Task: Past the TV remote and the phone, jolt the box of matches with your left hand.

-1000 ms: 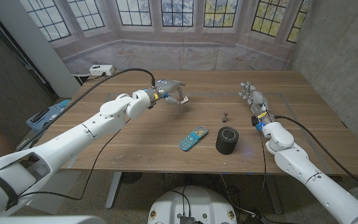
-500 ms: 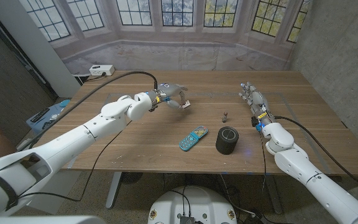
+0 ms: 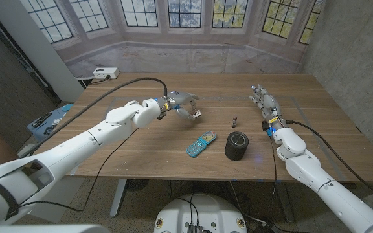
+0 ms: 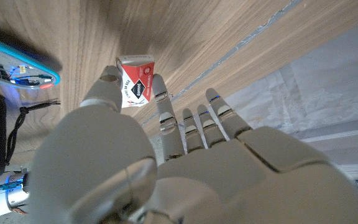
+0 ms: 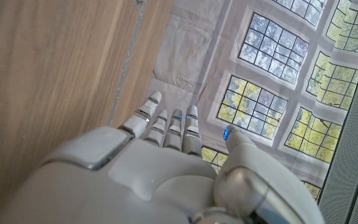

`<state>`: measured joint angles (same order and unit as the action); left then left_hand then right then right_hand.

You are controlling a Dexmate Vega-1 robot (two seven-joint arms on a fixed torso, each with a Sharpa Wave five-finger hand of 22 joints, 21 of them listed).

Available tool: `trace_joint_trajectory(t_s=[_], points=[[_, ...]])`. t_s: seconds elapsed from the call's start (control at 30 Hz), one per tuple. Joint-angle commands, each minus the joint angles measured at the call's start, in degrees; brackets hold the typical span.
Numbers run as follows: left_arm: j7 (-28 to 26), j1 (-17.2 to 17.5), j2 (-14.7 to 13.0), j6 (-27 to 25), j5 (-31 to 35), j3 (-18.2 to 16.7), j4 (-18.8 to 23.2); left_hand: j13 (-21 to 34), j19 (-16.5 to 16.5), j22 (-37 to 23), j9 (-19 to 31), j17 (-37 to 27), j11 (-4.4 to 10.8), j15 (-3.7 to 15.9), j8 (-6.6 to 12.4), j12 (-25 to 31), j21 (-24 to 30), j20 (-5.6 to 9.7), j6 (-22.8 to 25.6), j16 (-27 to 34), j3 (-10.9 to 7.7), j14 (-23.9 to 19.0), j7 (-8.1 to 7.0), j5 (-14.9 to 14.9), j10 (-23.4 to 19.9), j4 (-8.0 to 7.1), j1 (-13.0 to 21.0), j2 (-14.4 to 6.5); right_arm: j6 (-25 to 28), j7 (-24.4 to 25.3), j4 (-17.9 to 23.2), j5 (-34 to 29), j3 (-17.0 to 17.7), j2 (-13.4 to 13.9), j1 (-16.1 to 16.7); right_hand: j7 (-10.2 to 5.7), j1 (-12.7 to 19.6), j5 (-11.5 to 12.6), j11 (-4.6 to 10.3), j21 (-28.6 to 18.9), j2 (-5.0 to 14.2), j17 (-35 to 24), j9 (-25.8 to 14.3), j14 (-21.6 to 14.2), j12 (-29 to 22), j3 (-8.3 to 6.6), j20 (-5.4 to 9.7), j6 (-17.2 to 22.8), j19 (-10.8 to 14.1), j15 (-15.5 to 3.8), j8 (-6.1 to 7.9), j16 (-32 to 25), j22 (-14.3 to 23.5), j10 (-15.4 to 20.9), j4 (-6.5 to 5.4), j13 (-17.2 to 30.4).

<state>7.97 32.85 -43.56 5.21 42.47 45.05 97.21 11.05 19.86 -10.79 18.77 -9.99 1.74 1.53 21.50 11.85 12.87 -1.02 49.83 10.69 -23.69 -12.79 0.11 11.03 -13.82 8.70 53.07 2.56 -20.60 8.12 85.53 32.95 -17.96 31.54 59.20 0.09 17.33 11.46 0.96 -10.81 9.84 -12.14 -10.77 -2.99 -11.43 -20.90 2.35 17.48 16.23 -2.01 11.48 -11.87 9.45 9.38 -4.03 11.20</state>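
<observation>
The box of matches (image 3: 197,114), small with a red and white label, sits at the fingertips of my left hand (image 3: 181,102) at the table's middle. The left wrist view shows the box of matches (image 4: 135,82) pinched between the thumb and a finger of the left hand (image 4: 166,162), with the other fingers stretched out. A teal phone (image 3: 201,144) lies nearer the front edge, also seen as the phone (image 4: 18,70). My right hand (image 3: 265,105) stands at the right side, fingers straight and apart, holding nothing; it shows as the right hand (image 5: 160,155).
A black cylinder (image 3: 237,145) stands right of the phone. A small dark figurine (image 3: 234,120) stands behind it. A white box (image 3: 105,72) sits at the far left corner. A dark remote-like thing (image 3: 43,120) lies off the table's left edge.
My left hand has moved to the right and toward the front edge, and the box of matches has gone with it at its fingertips. The right hand has stayed still.
</observation>
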Motion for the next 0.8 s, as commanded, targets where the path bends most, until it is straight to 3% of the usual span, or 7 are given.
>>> trace_joint_trajectory(t_s=[0.03,0.8], points=[[1.88,0.15,0.22,1.69,-0.27,0.41,0.81,0.13,-0.27,-0.16,0.11,-0.23,-0.12,-0.21,0.15,-0.07,-0.01,-0.10,0.19,-0.07,0.12,-0.24,0.60,0.28,-0.11,-0.16,2.26,-2.63,-0.68,0.12,-0.49,0.07,0.02,-0.60,-0.16,-0.38,-0.06,0.15,0.29,-0.13,0.38,-0.19,-0.10,-0.65,-0.06,-0.42,3.83,0.33,0.42,-2.14,-0.19,-0.15,0.18,0.38,-0.35,0.07],[3.78,1.35,0.17,3.02,0.20,-0.15,3.45,0.13,-0.39,-0.17,0.06,-0.25,0.08,-0.24,0.02,-0.10,-0.05,-0.19,0.28,-0.06,0.07,-0.20,0.48,0.39,-0.16,-0.21,2.06,-2.99,-2.26,-0.12,-1.17,0.33,0.24,-1.32,0.22,-0.25,-0.63,0.11,0.09,-0.14,0.06,-0.28,-0.06,-0.76,-0.07,-0.58,3.80,0.60,0.51,-2.02,-0.16,-0.21,0.18,0.59,-0.83,0.04]])
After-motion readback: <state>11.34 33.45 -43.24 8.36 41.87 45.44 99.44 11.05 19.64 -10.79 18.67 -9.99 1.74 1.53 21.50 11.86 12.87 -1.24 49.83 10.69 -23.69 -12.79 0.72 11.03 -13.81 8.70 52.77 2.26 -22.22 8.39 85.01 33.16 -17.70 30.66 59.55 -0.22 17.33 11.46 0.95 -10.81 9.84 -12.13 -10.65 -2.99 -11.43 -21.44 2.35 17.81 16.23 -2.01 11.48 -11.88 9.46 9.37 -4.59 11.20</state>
